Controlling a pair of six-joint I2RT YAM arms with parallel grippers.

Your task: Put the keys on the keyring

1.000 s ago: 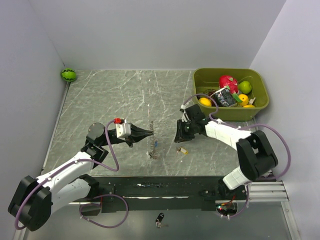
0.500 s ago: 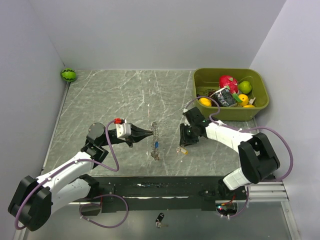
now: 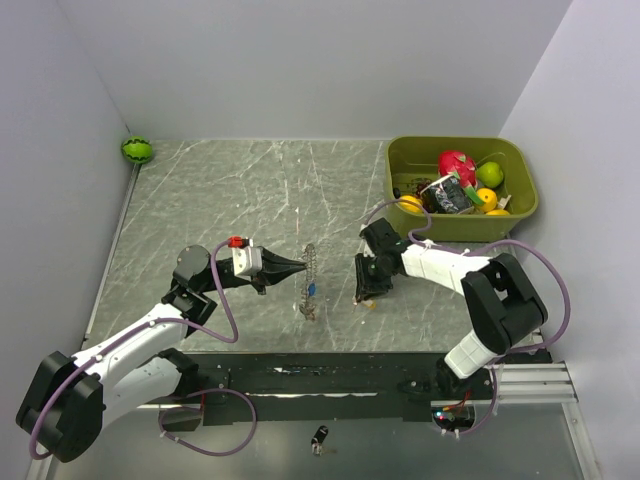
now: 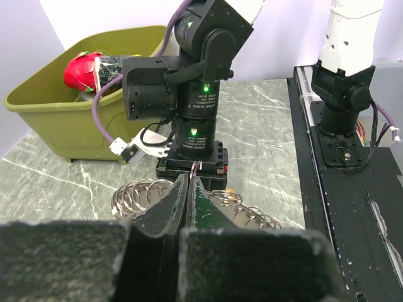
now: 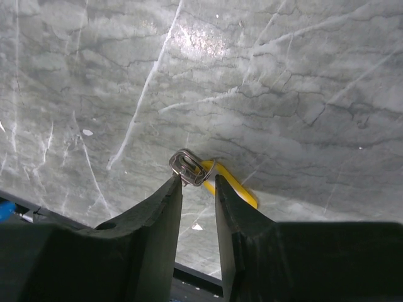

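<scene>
1. Left end effector (image 3: 297, 266): clenched on the keyring (image 3: 310, 255), pinching its near edge. The ring is held upright at mid-counter (image 3: 220, 200), between the two arms and edge-on to the overhead view. I cannot tell whether its bottom rests on the counter or hangs clear.
2. On the ring: a blue key (image 3: 313, 290) hangs low on it, so it is probably already threaded. A small dark cluster sits at the ring's foot, too small to name.
3. Just right of the ring: a yellow key (image 5: 236, 187) lies flat on the counter, apart from the ring. It has a small metal loop at its head.
4. Right end effector (image 5: 196, 184): released, jaws part-open, tips down at the counter on either side of that loop. Nothing is lifted by it. I cannot tell whether the tips touch the loop.
5. Progress, as judged:
   - At least one key is on the ring.
   - The yellow key is not yet gripped or threaded.
   - What is left is to close on it, carry it across and work its loop onto the ring.
   - No other loose keys show on the counter.
6. Look of the ring: thin grey shiny metal with an open centre. In the left wrist view its edge is wavy and coil-like, fanning out on both sides of the shut fingers. The yellow key is far smaller than the ring, and its loop is tiny, so it is likely fiddly to pinch off a flat surface.
</scene>
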